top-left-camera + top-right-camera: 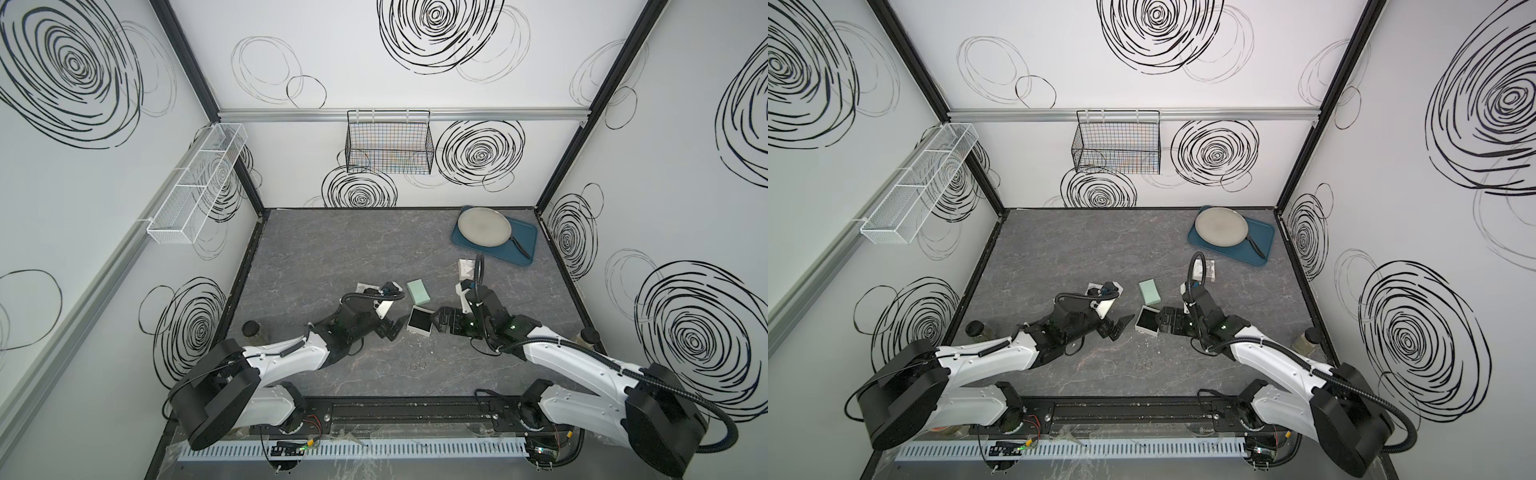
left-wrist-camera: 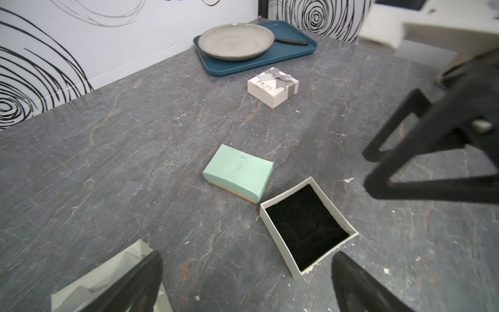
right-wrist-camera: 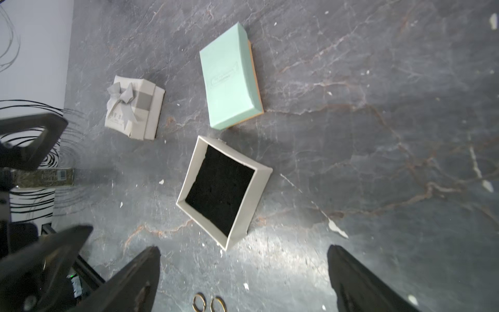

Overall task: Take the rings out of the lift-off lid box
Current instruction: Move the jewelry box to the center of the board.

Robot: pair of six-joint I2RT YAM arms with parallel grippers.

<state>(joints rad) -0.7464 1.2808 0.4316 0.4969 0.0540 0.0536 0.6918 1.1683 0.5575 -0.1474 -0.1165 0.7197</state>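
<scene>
The rings [image 3: 208, 302] I can make out lie flat on the table [image 1: 332, 257], side by side. They are outside the box [image 1: 420, 325], on its near side toward the robot's base, between the two arms. In both top views they show only as faint circles. The box sits open with its black liner up. I see nothing pale in it, though a black ring on that liner would be hard to tell.

The right gripper [image 3: 243, 248] is the nearer one. Its fingers are spread wide and hold nothing; the box sits just ahead of them, cornerwise and apart, and two rings lie low between them. That arm reaches in low from the right, wrist pitched down at the table. The left gripper [image 2: 247, 253] is spread wide too, empty, near the box's other side.

My read — the emptying looks done or nearly so, and the next move would be a check of the liner.
</scene>
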